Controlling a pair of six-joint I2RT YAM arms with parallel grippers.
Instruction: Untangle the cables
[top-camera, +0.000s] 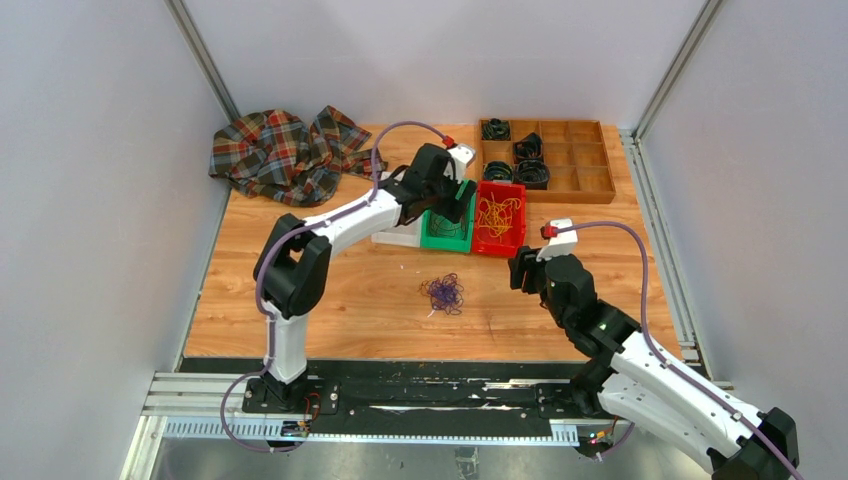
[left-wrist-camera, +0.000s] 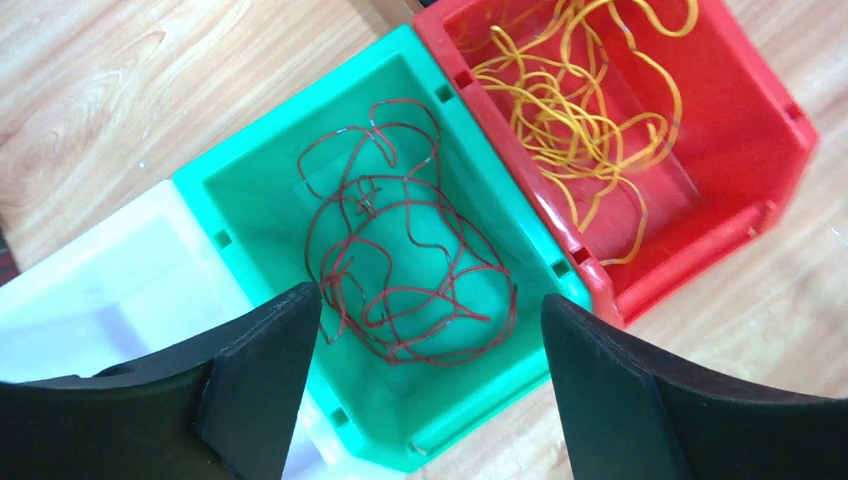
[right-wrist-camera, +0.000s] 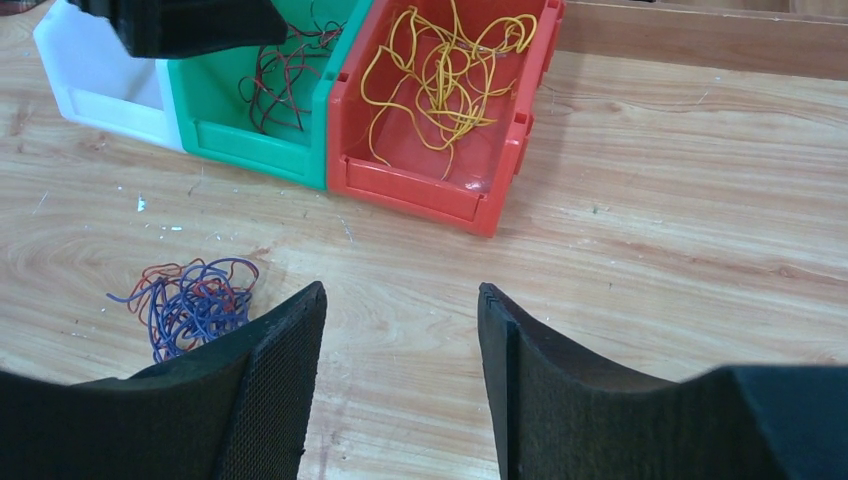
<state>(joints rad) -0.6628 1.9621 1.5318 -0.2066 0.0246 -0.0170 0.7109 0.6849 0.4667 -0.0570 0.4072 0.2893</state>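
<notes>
Tangle of thin purple wire (top-camera: 443, 293) lies on the bare wood near the middle of the desk, a little toward the near edge. From above it is too small to sort out. The right wrist view shows a few red strands mixed into the purple tangle (right-wrist-camera: 190, 300).

Two more cables are apart from it. One loose bundle of dark red-brown wire (left-wrist-camera: 400, 250) lies in a green plastic bin (left-wrist-camera: 250, 190). One bundle of yellow-orange wire (left-wrist-camera: 580, 110) lies in a red plastic bin (left-wrist-camera: 760, 110). The third bin, a white plastic bin (left-wrist-camera: 100, 280), touches the green one. The three stand in a row toward the far edge. From above the left arm hides most of the white bin, and the wrist view cuts it off.

The left gripper (left-wrist-camera: 430, 300) hangs over the green bin, jaws wide and holding nothing. The right gripper (right-wrist-camera: 402, 295) hovers over bare wood between the purple tangle and the right edge, jaws wide too, nothing between them.

A wooden compartment tray (top-camera: 590, 180) sits in the far right corner. About four of its cells hold black coiled cords (top-camera: 530, 172), though they are hard to count. One crumpled plaid cloth (top-camera: 285, 150) lies in the far left corner.
</notes>
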